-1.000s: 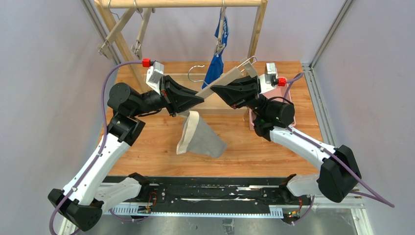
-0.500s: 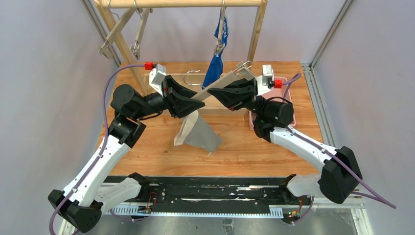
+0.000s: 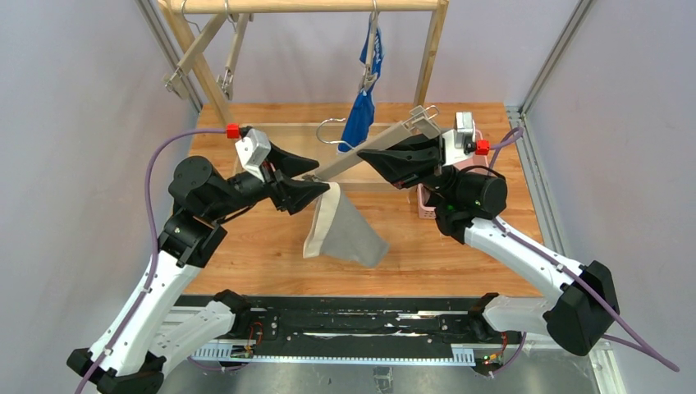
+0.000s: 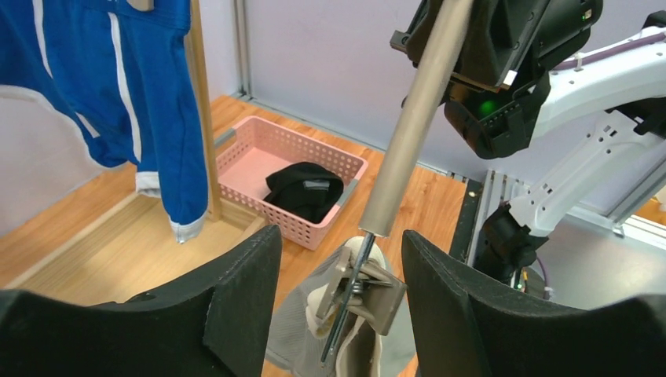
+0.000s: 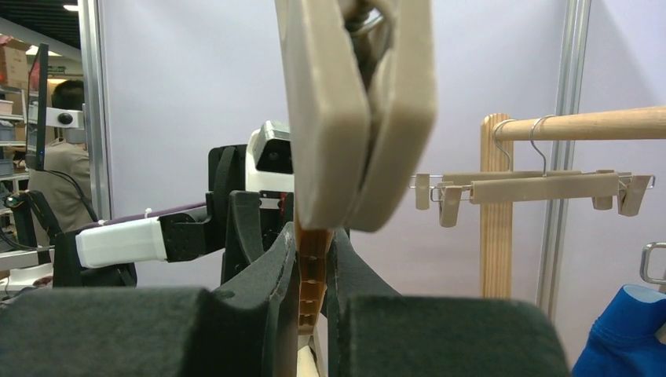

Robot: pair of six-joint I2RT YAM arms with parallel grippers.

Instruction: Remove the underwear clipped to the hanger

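Note:
A beige clip hanger slants across the table's middle, with my right gripper shut on its bar. The grey underwear hangs from its lower clip, cream waistband pinched in it. My left gripper stands open, its fingers either side of that clip without touching it. The blue underwear with white trim hangs clipped on a hanger on the rack rod. The black underwear lies in the pink basket.
A wooden rack spans the back of the table, with two bare clip hangers at its left end. The pink basket sits under my right arm. Metal frame posts stand at both sides.
My left gripper has opened off the lower clip. The right arm has lifted the hanger slightly, and the grey underwear still hangs from the clip.

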